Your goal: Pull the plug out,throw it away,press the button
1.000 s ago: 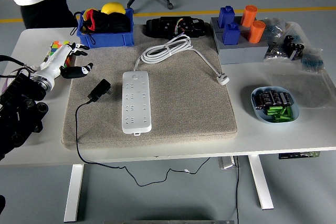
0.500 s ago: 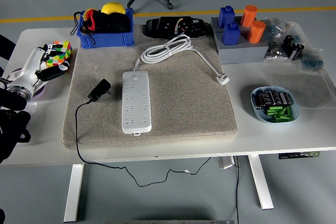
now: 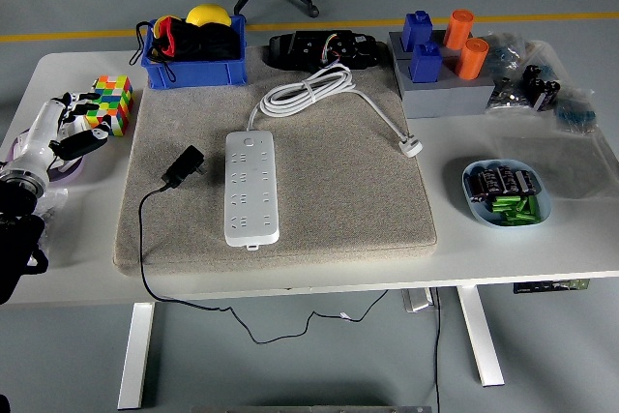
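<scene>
From the head view, I see my left hand (image 3: pixel 60 128) at the table's left edge, white fingers loosely spread, holding nothing, beside a colourful puzzle cube (image 3: pixel 110 103). My right hand is out of view. The black plug (image 3: pixel 183 166) lies unplugged on the grey mat (image 3: pixel 338 200), just left of the white power strip (image 3: pixel 251 188), its thin cord trailing off the table's near edge. I judge the plug light, rigid and small; I would pinch its body, not the limp cord.
</scene>
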